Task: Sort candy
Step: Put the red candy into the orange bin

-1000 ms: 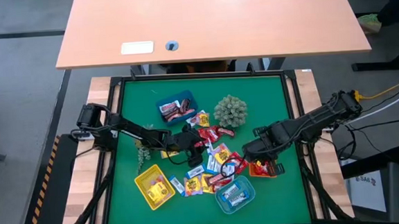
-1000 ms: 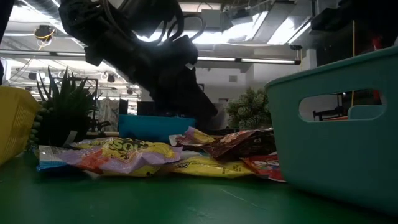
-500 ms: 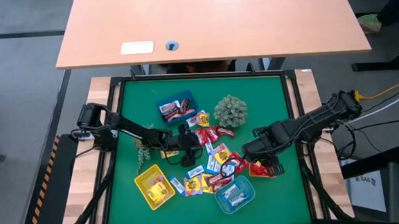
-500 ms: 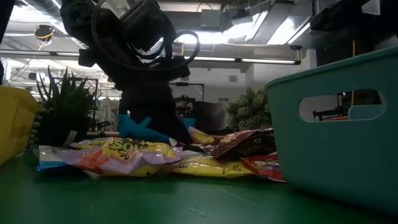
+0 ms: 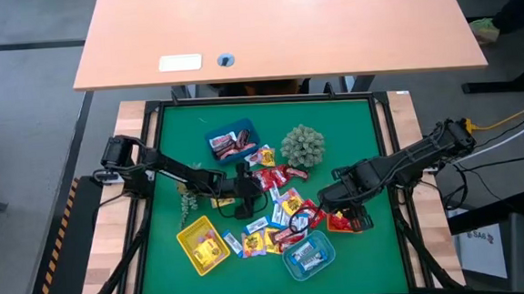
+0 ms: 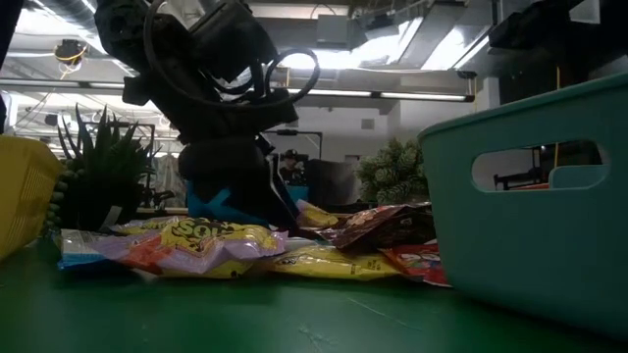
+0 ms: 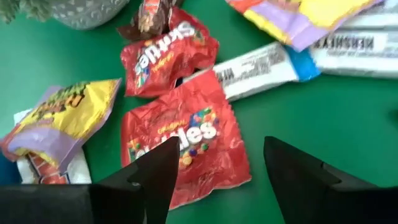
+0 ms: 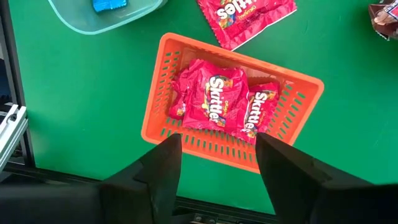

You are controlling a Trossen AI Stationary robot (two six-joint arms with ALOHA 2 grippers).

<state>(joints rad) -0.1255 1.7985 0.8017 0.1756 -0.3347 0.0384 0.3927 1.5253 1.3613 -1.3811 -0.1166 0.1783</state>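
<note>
The candy (image 5: 275,210) lies as a loose pile of small packets mid-table; the low view shows it flat on the green mat (image 6: 196,245). My left gripper (image 7: 214,171) is open and slants down over the pile. Its fingers stand on either side of a red Skittles packet (image 7: 186,140) lying flat; I cannot tell whether they touch it. My right gripper (image 8: 217,165) is open and points straight down above the orange tray (image 8: 158,106). Red Skittles packets (image 8: 214,96) lie in that tray.
A blue tray (image 5: 231,140) with candy stands at the far left of the pile. A yellow tray (image 5: 202,245) and a teal tray (image 5: 309,256) stand near the front. Two spiky plants (image 5: 302,145) (image 5: 188,202) flank the pile. Bare green mat lies along the table's edges.
My left gripper has rolled about its own line and tipped further down over the candy pile; in the low view it has swung from a slant to a steeper stance. The candy has stayed where it was.
</note>
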